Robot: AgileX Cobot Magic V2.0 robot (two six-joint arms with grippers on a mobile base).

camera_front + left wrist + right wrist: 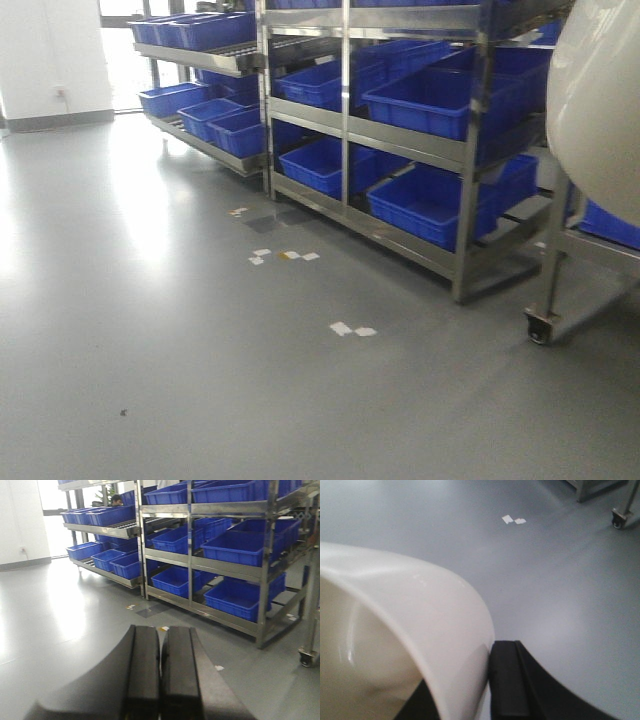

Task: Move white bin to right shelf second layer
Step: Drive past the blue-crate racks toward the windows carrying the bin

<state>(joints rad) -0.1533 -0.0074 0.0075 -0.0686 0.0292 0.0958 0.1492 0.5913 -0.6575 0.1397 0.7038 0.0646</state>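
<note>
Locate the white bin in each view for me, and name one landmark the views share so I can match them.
Exterior front-facing: the white bin fills the upper right edge, cut off by the frame.
Left wrist-mounted: not in it.
Right wrist-mounted: the bin fills the lower left, its wall pinched in the right gripper.
Shared landmark: the caster wheel, at the right in all three.

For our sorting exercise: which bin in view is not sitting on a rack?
The white bin: it alone is cream-white and clamped at its rim by the right gripper, while the blue crates sit on racks.
</note>
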